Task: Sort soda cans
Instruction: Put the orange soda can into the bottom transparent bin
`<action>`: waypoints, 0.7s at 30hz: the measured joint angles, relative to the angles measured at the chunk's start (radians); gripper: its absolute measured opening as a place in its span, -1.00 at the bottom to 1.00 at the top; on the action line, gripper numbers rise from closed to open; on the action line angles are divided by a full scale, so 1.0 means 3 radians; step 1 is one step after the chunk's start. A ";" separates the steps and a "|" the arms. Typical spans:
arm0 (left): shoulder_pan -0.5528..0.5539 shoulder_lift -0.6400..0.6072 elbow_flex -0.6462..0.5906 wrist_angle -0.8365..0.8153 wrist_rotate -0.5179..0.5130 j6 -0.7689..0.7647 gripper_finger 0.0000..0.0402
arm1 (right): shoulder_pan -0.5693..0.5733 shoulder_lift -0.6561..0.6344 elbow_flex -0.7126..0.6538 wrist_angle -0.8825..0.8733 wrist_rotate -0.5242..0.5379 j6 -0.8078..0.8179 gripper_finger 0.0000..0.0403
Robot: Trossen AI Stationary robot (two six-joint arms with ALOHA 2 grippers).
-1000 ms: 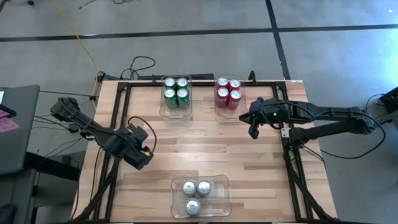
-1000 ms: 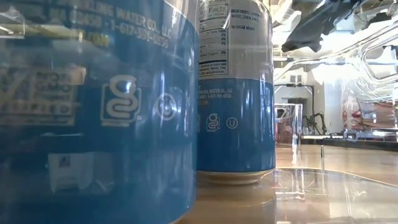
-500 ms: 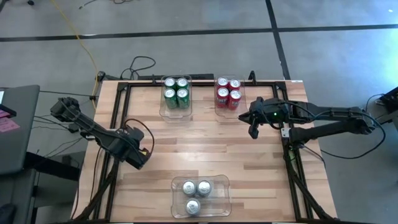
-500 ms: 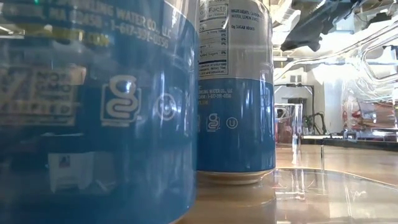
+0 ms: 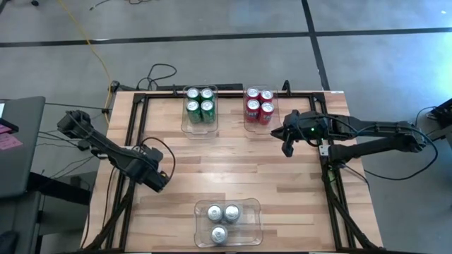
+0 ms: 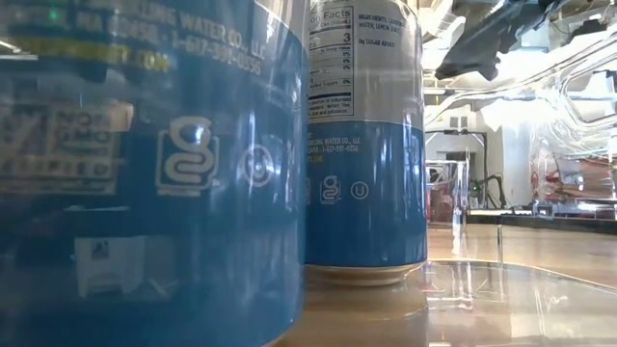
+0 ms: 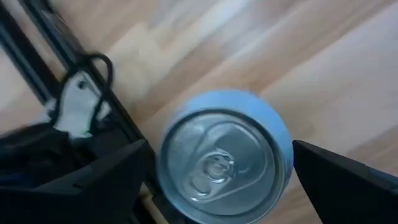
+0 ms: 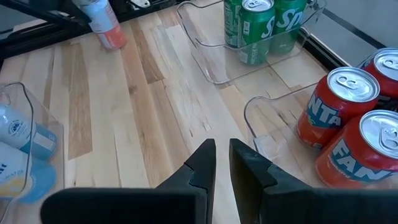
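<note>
sorting state: four green cans (image 5: 200, 102) are grouped in one clear bin (image 5: 200, 128) at the far edge of the worktop (image 5: 233, 169), four red cans (image 5: 259, 104) in a second bin just beside it, and three silver cans (image 5: 222, 219) in a near bin (image 5: 203, 236).
remaining can: a fourth silver can (image 7: 224, 162) is seen upright between the fingers of the left end effector (image 5: 154, 176), over the worktop's left edge, well apart from the near bin.
left end effector: fingers are spread around the can; contact cannot be told.
right end effector (image 8: 222, 163): held beside the red cans, fingers nearly pressed together, nothing between them.
progress: judged almost complete; one silver can is left to be placed.
</note>
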State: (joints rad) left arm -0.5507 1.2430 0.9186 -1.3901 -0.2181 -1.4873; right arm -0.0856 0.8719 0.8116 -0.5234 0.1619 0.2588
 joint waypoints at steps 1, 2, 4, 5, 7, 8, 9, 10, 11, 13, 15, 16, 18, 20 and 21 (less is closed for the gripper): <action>0.0000 0.0000 -0.0038 0.0049 0.0027 0.0002 0.89 | 0.0000 0.0000 0.0000 -0.0002 -0.0001 0.0012 -0.67; 0.0000 0.0000 -0.0078 0.0093 0.0032 0.0003 0.87 | 0.0000 0.0000 0.0000 -0.0004 -0.0001 0.0016 -0.67; 0.0000 0.0000 -0.0151 0.0155 0.0063 -0.0002 0.79 | 0.0000 0.0001 0.0000 -0.0012 -0.0001 0.0019 -0.67; 0.0000 0.0000 -0.0178 0.0213 0.0079 0.0009 0.74 | 0.0000 0.0000 0.0000 -0.0012 -0.0003 0.0021 -0.67; 0.0000 -0.0007 -0.0210 0.0309 0.0098 0.0068 0.63 | 0.0000 0.0001 0.0000 -0.0012 -0.0003 0.0045 -0.67; 0.0001 -0.0011 -0.0219 0.0343 0.0098 0.0095 0.57 | 0.0000 0.0001 0.0000 -0.0012 -0.0004 0.0064 -0.67; 0.0001 -0.0011 -0.0220 0.0381 0.0099 0.0115 0.51 | 0.0000 0.0001 0.0000 -0.0012 -0.0004 0.0075 -0.67; 0.0001 -0.0011 -0.0216 0.0412 0.0099 0.0119 0.49 | 0.0000 0.0001 0.0000 -0.0012 -0.0005 0.0076 -0.67; 0.0002 -0.0008 -0.0211 0.0430 0.0095 0.0114 0.49 | 0.0000 0.0001 0.0000 -0.0012 -0.0005 0.0077 -0.67; 0.0007 -0.0005 -0.0192 0.0431 0.0084 0.0052 0.49 | 0.0000 0.0001 0.0000 -0.0012 -0.0006 0.0080 -0.67; 0.0009 0.0004 -0.0147 0.0457 0.0087 -0.0048 0.49 | 0.0000 0.0001 0.0000 -0.0012 -0.0007 0.0081 -0.67; 0.0009 0.0004 -0.0114 0.0505 0.0086 -0.0071 0.49 | 0.0000 0.0001 0.0000 -0.0011 -0.0008 0.0080 -0.67; 0.0008 0.0006 -0.0019 0.0607 0.0085 -0.0044 0.49 | 0.0000 0.0001 0.0000 -0.0011 -0.0009 0.0075 -0.67; 0.0007 0.0008 0.0074 0.0675 0.0004 0.0042 0.49 | 0.0000 0.0001 0.0000 -0.0012 -0.0009 0.0071 -0.67; 0.0010 0.0006 0.0126 0.0704 -0.0049 0.0116 0.49 | 0.0000 0.0001 0.0000 -0.0012 -0.0010 0.0070 -0.67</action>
State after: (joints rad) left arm -0.5476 1.2449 0.9563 -1.1789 -0.2329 -1.4524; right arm -0.0856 0.8722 0.8116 -0.5270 0.1589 0.2798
